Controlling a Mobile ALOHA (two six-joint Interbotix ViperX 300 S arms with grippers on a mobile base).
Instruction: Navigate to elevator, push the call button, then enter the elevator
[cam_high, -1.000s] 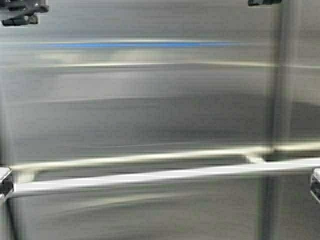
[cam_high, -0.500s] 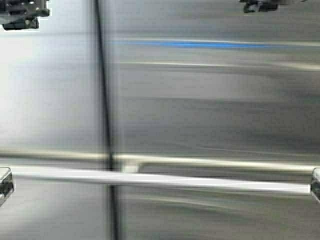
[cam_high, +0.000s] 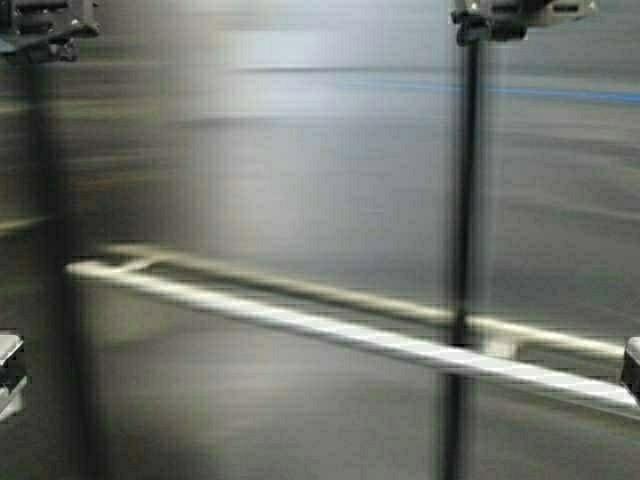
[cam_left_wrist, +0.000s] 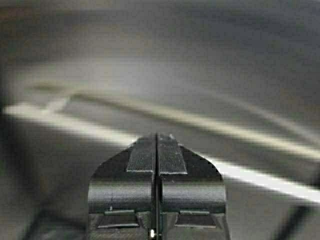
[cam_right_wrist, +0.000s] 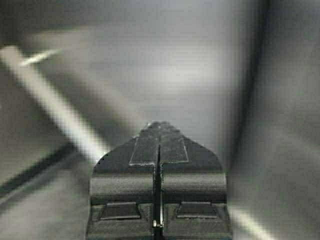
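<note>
I am facing the brushed steel inner wall of the elevator (cam_high: 300, 180) at close range. A bright handrail (cam_high: 330, 330) slants across it, lower toward the right. A dark vertical seam (cam_high: 462, 250) splits the wall right of centre. The call button is out of view. My left gripper (cam_left_wrist: 157, 136) is shut and holds nothing; it points at the handrail (cam_left_wrist: 75, 127). My right gripper (cam_right_wrist: 159, 125) is shut and empty too, facing the steel wall (cam_right_wrist: 190, 70). In the high view both arms sit raised at the top edge, the left gripper (cam_high: 40, 25) and the right gripper (cam_high: 500, 15).
A dark band (cam_high: 55, 250) runs down the wall at the far left, just beyond the handrail's end. Parts of my own frame show at the lower left (cam_high: 8, 370) and lower right (cam_high: 632, 365) edges. The wall fills the whole view.
The robot has moved: the dark seam has slid from left of centre to right of centre in the high view, and the handrail now slants. Both grippers stay shut.
</note>
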